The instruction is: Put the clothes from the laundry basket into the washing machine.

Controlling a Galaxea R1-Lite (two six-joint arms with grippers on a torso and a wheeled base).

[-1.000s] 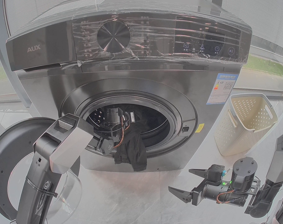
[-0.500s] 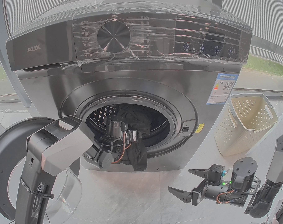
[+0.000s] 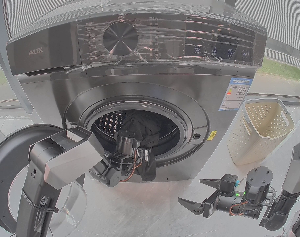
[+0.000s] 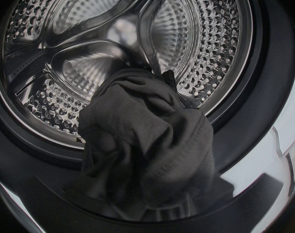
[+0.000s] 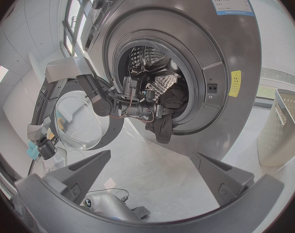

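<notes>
black crumpled garment [image 4: 144, 136] lies across the door rim [image 3: 171, 160] of the grey front-loading washing machine [image 3: 202, 92], half in the drum [image 4: 89, 49], half hanging outside (probably needs a further push). left gripper [image 3: 145, 154] sits at the hanging part; its grip cannot be told. right gripper [image 3: 190, 190] hovers spread open, clear of the machine, near the cream perforated laundry basket [image 3: 248, 142].

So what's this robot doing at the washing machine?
It is loading laundry. The left gripper is at the open mouth of the washing machine, right against a dark garment that lies partly in the drum and partly hangs over the rim. The right gripper hangs open above the floor. The laundry basket stands beside the machine.
</notes>
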